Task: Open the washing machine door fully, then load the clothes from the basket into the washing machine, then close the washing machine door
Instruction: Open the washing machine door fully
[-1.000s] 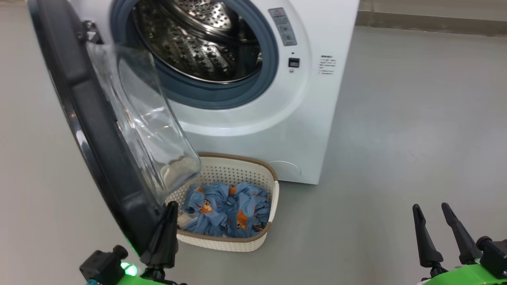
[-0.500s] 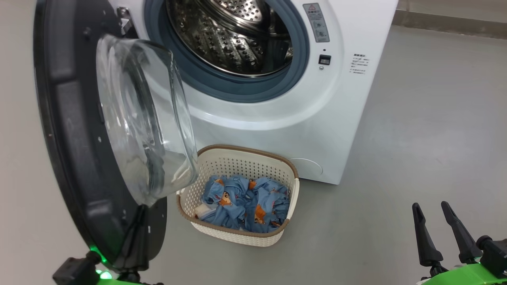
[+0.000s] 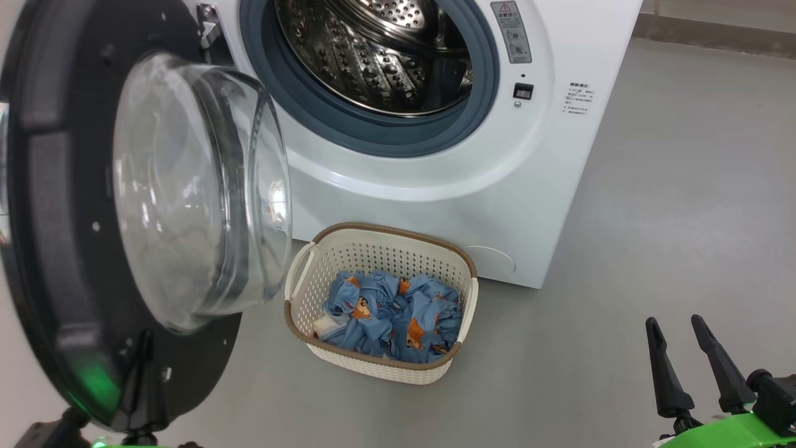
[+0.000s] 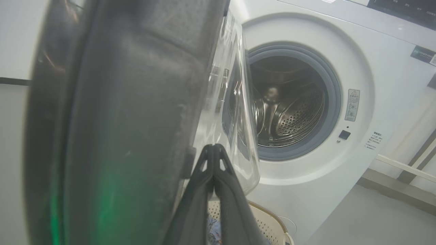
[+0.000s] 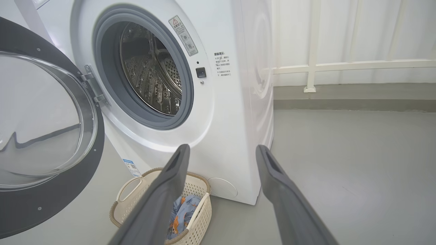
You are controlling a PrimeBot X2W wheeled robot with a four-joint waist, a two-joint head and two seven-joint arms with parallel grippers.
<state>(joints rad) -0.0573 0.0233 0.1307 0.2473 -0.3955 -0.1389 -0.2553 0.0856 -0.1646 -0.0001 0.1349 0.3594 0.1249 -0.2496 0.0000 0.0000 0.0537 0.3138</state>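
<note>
My left claw (image 4: 213, 149), fingers pressed together, rests at the washing machine door (image 3: 56, 249), swung out left of the washing machine (image 3: 559, 155). If it slips, the door may swing over the basket (image 3: 463, 261) of clothes (image 3: 392, 311) in front. My right claw (image 3: 675, 323) hangs spread, empty.
</note>
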